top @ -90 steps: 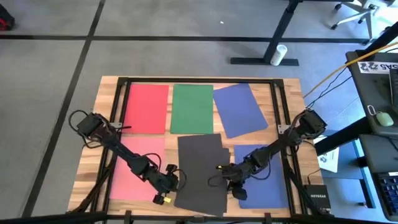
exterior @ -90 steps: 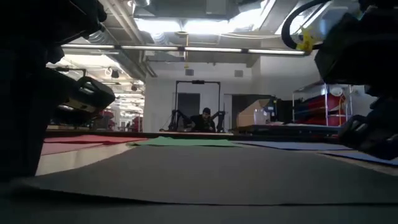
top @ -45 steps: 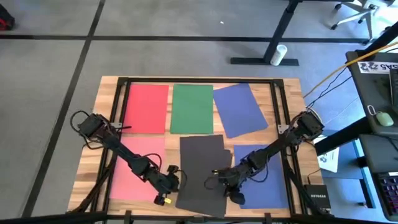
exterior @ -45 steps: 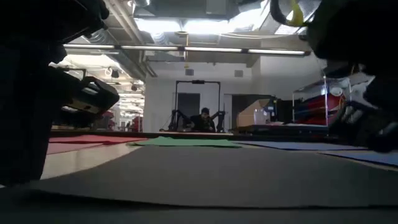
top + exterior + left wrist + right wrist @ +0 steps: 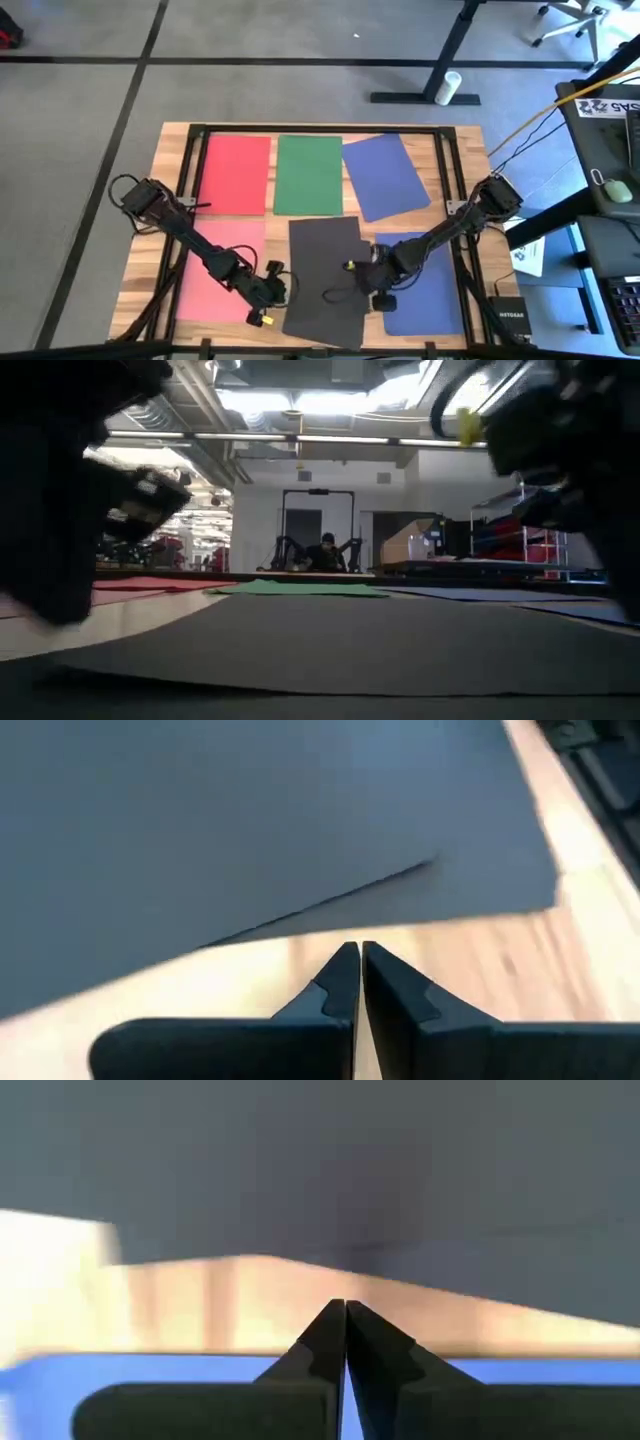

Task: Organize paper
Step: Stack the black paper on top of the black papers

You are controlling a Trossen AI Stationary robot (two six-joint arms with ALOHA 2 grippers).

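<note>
The dark grey paper [image 5: 325,272], at lower centre of the high view, has been squared slightly. It is flanked by the left gripper [image 5: 272,300] and the right gripper [image 5: 372,290], which has shifted leftward to its edge. Both sets of fingers are seen pressed together, gripping nothing; alignment is judged under way.

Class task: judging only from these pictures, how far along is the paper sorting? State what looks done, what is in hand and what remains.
Done: the red sheet, green sheet and a blue sheet lie along the far edge, though the blue one sits tilted. In hand: both grippers, left and right, flank the dark grey sheets, jaws shut, gripping nothing. Left: squaring the skewed grey sheets, plus the pink sheet and the near blue sheet.
</note>
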